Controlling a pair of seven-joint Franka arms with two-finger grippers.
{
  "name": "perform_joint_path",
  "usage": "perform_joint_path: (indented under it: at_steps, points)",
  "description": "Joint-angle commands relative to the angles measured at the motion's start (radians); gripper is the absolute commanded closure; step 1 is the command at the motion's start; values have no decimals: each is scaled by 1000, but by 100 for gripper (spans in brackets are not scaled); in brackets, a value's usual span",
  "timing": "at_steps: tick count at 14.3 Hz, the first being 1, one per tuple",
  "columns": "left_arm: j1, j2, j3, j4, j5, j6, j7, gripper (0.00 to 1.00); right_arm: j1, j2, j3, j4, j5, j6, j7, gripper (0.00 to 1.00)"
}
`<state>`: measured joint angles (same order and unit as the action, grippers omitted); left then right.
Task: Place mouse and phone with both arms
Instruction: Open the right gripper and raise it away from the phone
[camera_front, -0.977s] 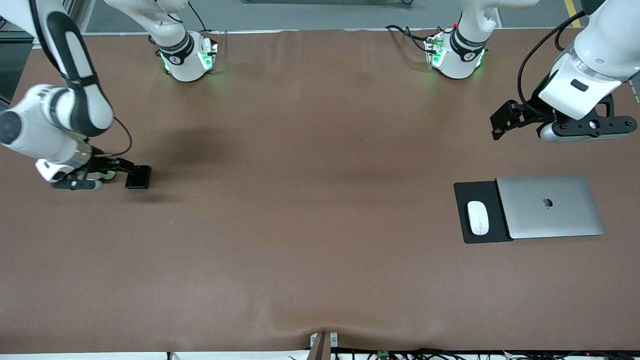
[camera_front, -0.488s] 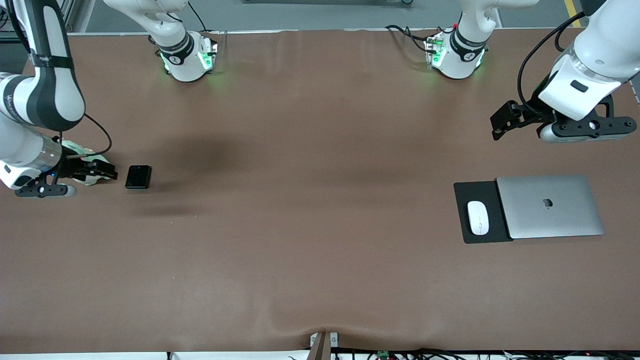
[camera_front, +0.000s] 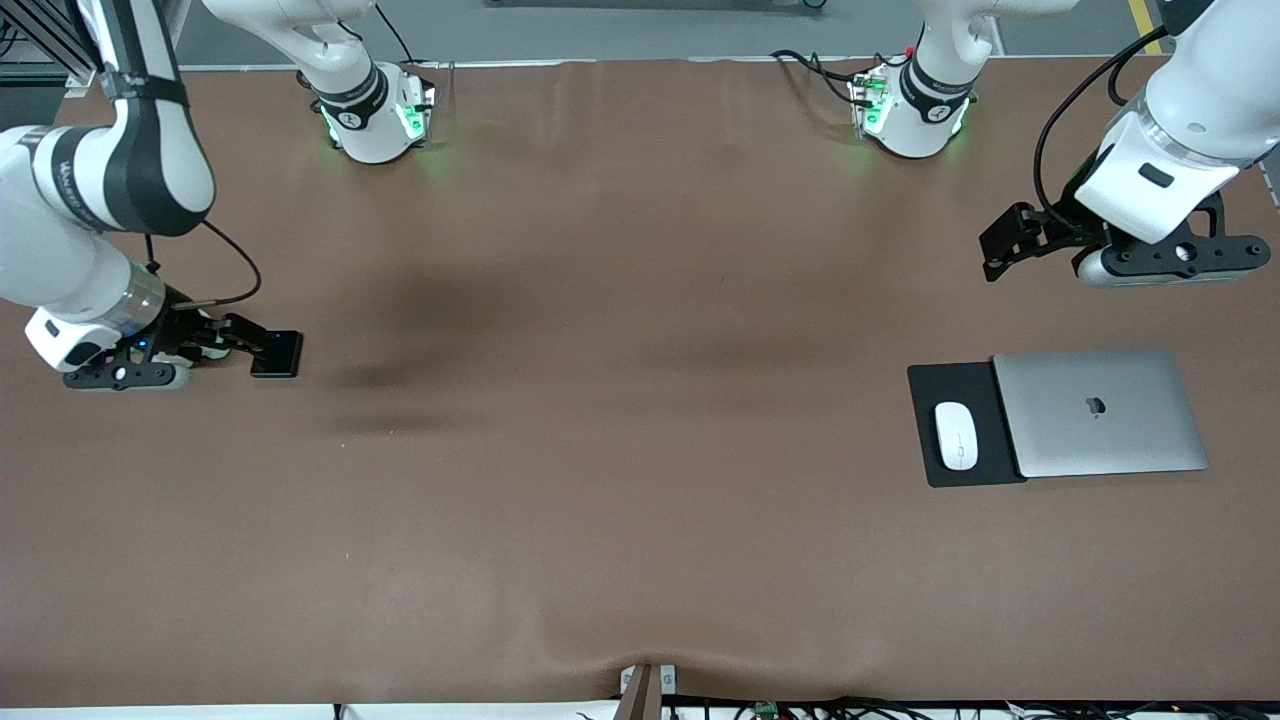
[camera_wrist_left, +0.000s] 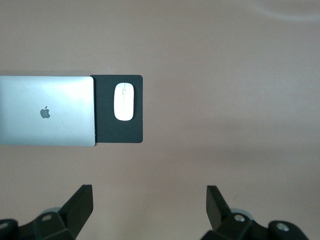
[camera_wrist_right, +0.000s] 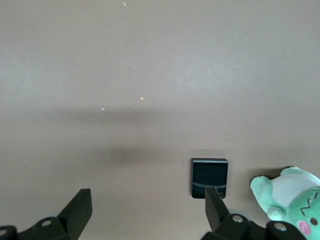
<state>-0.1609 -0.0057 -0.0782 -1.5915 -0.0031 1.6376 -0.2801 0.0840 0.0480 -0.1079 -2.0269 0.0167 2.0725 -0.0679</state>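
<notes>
The laptop (camera_front: 1100, 412), closed and silver, lies flat on the brown counter (camera_front: 620, 450) toward the left arm's end, and everything else can be placed from it. Just beside it, on its edge toward the right arm's end, a black mat (camera_front: 962, 425) lies with one edge tucked under the laptop, and the white mouse (camera_front: 956, 435) rests on that mat. The left gripper (camera_front: 990, 254) hangs in the air over bare counter close to the laptop, on the robots' side of it; its jaws stand wide apart and hold nothing, as the left wrist view shows (camera_wrist_left: 150, 205). Well apart from the laptop, at the right arm's end of the counter, the black phone (camera_front: 277, 354) lies flat. The right gripper (camera_front: 255, 343) is over the phone's edge, its jaws apart and empty (camera_wrist_right: 148, 210). A green plush toy (camera_wrist_right: 290, 196) sits just beside the phone.
</notes>
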Motion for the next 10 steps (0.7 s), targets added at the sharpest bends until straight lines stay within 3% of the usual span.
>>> perform_joint_path:
  at_steps: [1, 10]
  points:
    - [0, 0, 5, 5, -14, -8, 19, 0, 60, -60, -3, 10, -79, -18, 72, 0]
    - [-2, -2, 5, 4, -11, -12, 19, 0, 59, -51, -9, 388, -60, -426, 71, 0]
